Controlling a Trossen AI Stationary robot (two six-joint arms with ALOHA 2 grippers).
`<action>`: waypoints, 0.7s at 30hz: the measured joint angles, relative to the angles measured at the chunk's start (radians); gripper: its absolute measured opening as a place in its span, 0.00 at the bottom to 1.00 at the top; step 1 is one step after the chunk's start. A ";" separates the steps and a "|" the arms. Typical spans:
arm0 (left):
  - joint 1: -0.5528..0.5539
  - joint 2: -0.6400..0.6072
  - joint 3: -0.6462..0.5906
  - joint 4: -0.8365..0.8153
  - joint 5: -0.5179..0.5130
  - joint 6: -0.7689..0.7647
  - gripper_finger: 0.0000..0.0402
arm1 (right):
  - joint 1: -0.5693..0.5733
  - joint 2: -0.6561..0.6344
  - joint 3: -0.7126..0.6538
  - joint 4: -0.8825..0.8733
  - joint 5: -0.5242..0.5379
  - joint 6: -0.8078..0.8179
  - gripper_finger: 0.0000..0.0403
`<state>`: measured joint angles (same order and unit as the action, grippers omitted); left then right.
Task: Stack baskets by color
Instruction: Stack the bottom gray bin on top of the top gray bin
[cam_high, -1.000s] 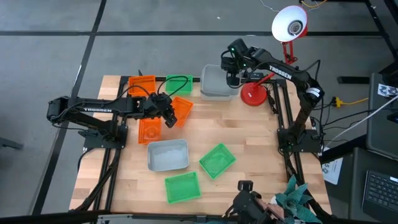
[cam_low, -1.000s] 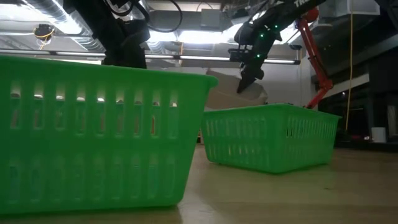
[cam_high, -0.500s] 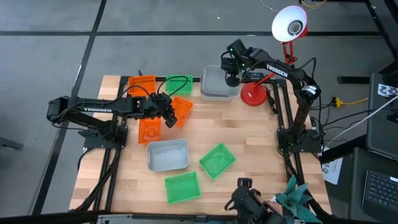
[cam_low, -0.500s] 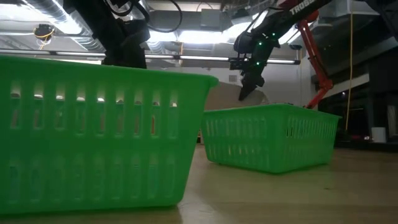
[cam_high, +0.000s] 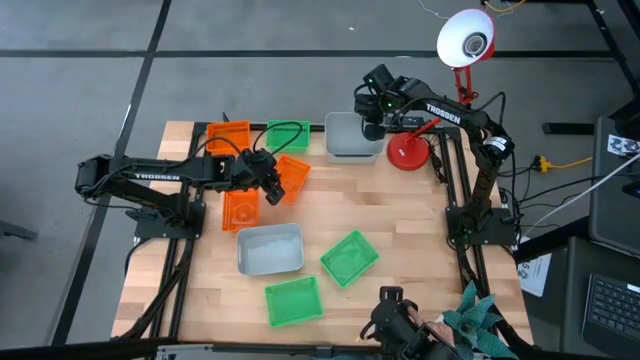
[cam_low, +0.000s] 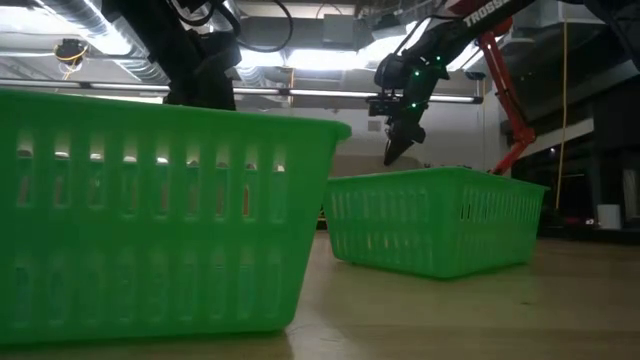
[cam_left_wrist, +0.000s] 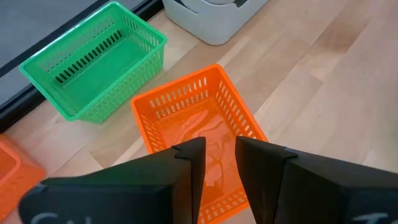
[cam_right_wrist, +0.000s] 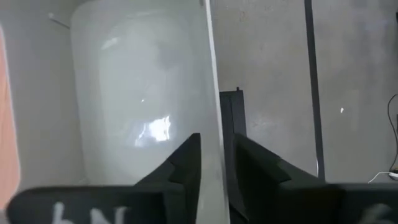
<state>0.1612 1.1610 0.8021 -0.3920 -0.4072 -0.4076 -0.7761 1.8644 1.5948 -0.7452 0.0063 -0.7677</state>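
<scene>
**A:** High view: your right claw (cam_high: 371, 126) sat over the near-lamp wall of the grey basket (cam_high: 345, 145), which lay at the desk's (cam_high: 420, 220) far edge beside the lamp (cam_high: 408, 155). Your left claw (cam_high: 272, 182) was over the rim of the angled orange basket (cam_high: 293, 175), mid-desk.

**B:** Low view: both claws showed, the right one's tips pointing down behind a green basket (cam_low: 430, 220). I couldn't see the grey one from there.

**A:** Left wrist view: your fingers (cam_left_wrist: 189, 162) stood narrowly apart above the orange basket, not pinching its wall. I judged it wise to get a firm grip on the basket before nesting it.

**B:** Right wrist view: your fingers (cam_right_wrist: 186, 158) were spread either side of the grey rim, apparently not pinching it. Judgement: you'd do best to lift straight up, so neither finger catches the wall and drags the basket.
</scene>
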 joint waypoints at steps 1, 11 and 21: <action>0.000 0.000 0.000 0.000 0.000 0.000 0.20 | 0.000 -0.003 0.000 0.000 0.000 0.000 0.25; 0.000 0.000 0.000 0.000 -0.002 0.000 0.20 | 0.038 -0.085 0.001 0.004 0.001 0.000 0.27; 0.000 0.000 0.000 0.000 -0.026 0.000 0.20 | 0.139 -0.072 -0.088 0.354 0.345 0.010 0.22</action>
<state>0.1612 1.1610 0.8021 -0.3919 -0.4332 -0.4076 -0.6369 1.7924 1.5065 -0.3913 0.3517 -0.7579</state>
